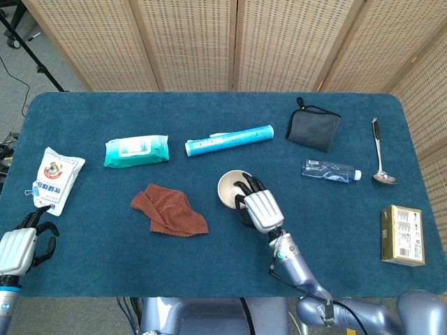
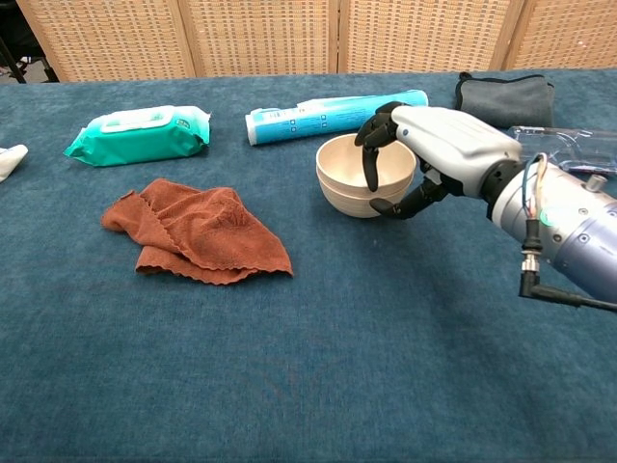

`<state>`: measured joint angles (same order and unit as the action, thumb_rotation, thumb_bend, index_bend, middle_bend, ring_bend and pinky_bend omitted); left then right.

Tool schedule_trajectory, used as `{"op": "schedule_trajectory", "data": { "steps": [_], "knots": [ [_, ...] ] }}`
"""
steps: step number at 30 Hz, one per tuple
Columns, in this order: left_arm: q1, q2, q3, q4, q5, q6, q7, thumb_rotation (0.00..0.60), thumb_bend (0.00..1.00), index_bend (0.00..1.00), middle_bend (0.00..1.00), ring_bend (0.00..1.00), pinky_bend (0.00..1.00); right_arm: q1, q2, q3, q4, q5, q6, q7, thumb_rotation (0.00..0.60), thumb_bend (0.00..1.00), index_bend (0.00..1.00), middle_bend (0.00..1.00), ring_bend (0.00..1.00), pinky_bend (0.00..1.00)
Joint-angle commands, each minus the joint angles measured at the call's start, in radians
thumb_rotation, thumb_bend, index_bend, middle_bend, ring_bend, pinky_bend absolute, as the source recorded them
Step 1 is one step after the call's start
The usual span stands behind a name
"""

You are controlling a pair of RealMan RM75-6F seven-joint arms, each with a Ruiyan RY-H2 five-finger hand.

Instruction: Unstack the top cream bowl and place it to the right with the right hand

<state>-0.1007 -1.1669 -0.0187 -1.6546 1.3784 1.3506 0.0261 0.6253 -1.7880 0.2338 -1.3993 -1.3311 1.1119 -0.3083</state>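
Two cream bowls [image 1: 228, 187] [image 2: 345, 183] sit stacked at the table's middle, the top one nested in the lower. My right hand [image 1: 260, 209] [image 2: 448, 149] hangs over the stack's right rim. Its dark fingers [image 2: 370, 162] dip inside the top bowl while the thumb [image 2: 397, 204] lies outside by the wall, not clearly clamped on it. The stack stands on the cloth. My left hand [image 1: 17, 248] hovers at the table's front left corner, holding nothing, fingers loosely apart.
A brown cloth [image 1: 170, 209] [image 2: 198, 231] lies left of the bowls. Behind are a wipes pack [image 1: 137, 150], a blue tube [image 1: 229, 140] and a grey pouch [image 1: 313, 128]. To the right lie a water bottle [image 1: 331, 170], a ladle [image 1: 380, 153] and a box [image 1: 402, 235].
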Motion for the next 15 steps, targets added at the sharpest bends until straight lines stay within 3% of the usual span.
{"op": "schedule_trajectory", "data": {
  "steps": [1, 15],
  "knots": [
    [0.000, 0.000, 0.001, -0.001, 0.000, -0.001, 0.001, 0.600, 0.52, 0.54, 0.17, 0.16, 0.35, 0.008, 0.000, 0.003, 0.005, 0.005, -0.007, -0.003, 0.600, 0.36, 0.56, 0.21, 0.03, 0.12],
    [-0.002, 0.000, 0.005, -0.003, 0.000, -0.009, 0.000, 0.600, 0.52, 0.55, 0.17, 0.16, 0.35, 0.039, -0.010, 0.009, 0.033, 0.027, -0.026, -0.012, 0.600, 0.36, 0.52, 0.20, 0.03, 0.12]
  ]
}}
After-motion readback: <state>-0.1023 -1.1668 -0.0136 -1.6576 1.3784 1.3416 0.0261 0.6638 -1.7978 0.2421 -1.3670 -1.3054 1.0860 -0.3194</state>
